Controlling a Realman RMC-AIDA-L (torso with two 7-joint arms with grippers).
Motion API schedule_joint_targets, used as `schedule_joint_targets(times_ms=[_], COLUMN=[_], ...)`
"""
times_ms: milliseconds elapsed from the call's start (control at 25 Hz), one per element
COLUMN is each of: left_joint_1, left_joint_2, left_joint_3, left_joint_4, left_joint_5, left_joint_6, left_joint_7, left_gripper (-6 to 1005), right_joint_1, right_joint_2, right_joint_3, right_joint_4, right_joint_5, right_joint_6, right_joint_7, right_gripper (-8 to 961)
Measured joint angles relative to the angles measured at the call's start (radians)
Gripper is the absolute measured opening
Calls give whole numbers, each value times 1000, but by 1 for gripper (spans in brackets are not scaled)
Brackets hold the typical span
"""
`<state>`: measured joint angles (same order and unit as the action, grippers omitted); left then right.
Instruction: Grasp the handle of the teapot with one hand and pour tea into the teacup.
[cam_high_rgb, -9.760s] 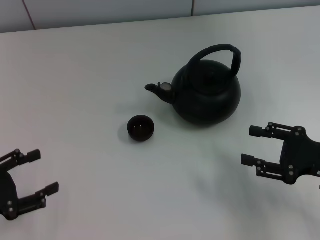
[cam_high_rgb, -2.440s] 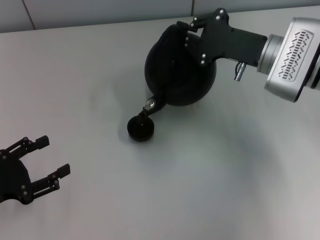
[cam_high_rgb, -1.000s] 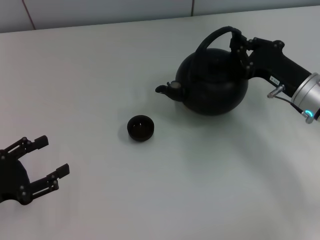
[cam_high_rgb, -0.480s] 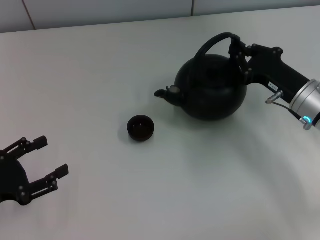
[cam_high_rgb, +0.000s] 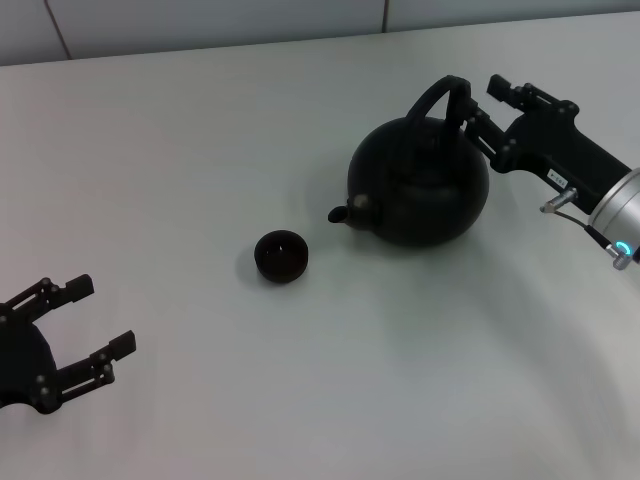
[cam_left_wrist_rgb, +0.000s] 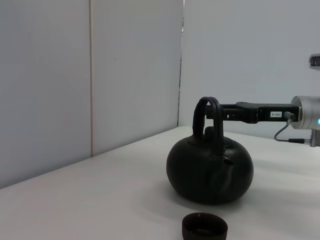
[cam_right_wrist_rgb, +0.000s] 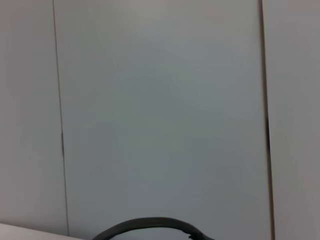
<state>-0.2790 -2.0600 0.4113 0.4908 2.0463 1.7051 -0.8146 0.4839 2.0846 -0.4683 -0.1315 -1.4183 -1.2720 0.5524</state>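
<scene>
Matte-black: I count one teapot (cam_high_rgb: 420, 185), one teacup (cam_high_rgb: 281, 256). My right gripper (cam_high_rgb: 478, 107) is spread beside the handle (cam_high_rgb: 439, 100), its label unreadable; left gripper (cam_high_rgb: 85, 330) is spread too.

The desk (cam_high_rgb: 300, 400) is big, flat and white. Behind it stands a pale wall (cam_high_rgb: 200, 20) made of panels. Thin dark lines (cam_left_wrist_rgb: 90, 75) run up and down between the panels.
</scene>
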Motion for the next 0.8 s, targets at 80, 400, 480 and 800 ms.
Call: schedule_joint_targets(times_ms=[80, 400, 480, 800], left_joint_1=[0, -5, -6, -8], left_joint_2=[0, -1, -1, -1], left_joint_3=[-1, 0, 0, 1], left_joint_4=[0, 0, 0, -21], left_joint_5=[0, 0, 0, 0], left_joint_6=[1, 3, 4, -3], left_joint_7=[0, 1, 3, 10], left_gripper=[814, 814, 815, 815], right_joint_1=[-5, -38, -73, -221], right_joint_2=[0, -1, -1, 0], right_joint_3=[3, 5, 10, 71], right_joint_4=[-3, 0, 1, 33], right_joint_5=[0, 0, 0, 0], right_joint_6=[-8, -38, -70, -194], right_joint_7=[0, -1, -2, -5], right_gripper=[370, 682, 723, 730])
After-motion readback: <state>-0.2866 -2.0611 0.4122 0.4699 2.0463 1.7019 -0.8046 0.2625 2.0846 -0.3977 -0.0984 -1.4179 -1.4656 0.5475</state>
